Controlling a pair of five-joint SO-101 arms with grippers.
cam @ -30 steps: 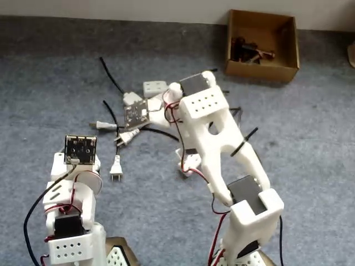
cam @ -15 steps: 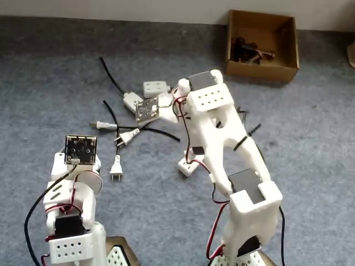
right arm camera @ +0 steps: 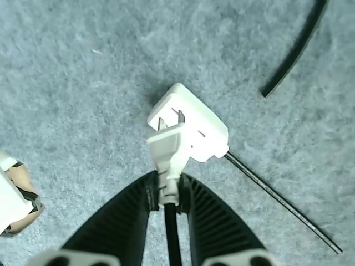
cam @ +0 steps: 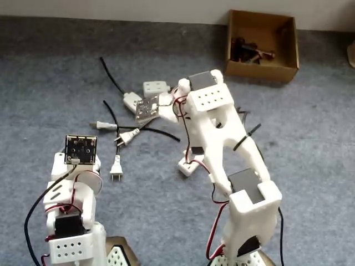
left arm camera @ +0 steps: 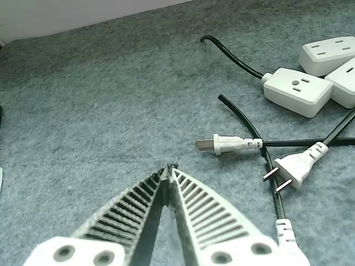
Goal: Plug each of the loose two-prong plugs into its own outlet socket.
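My right gripper (right arm camera: 168, 180) is shut on a white two-prong plug (right arm camera: 168, 148) with a black cord. Its prongs sit right at the slots of a white outlet socket (right arm camera: 194, 124) on the carpet; whether they are inside I cannot tell. In the high view the right arm (cam: 208, 111) stretches out over the cluster of sockets (cam: 155, 87). My left gripper (left arm camera: 169, 167) is shut on nothing, low over bare carpet. Beyond it lie two loose white plugs (left arm camera: 227, 144) (left arm camera: 294, 169) and three sockets, the nearest (left arm camera: 294, 91). A third loose plug (cam: 116, 168) lies nearest the left arm (cam: 75, 188).
A cardboard box (cam: 260, 66) with dark parts stands at the back right. Another white socket block (cam: 187, 165) lies under the right arm. Black cords (cam: 111, 75) cross the carpet around the plugs. Open carpet spreads to the far left and right.
The right arm's wrist shifted right and slightly away with the plug during the first half second, then held. The left arm has stayed still.
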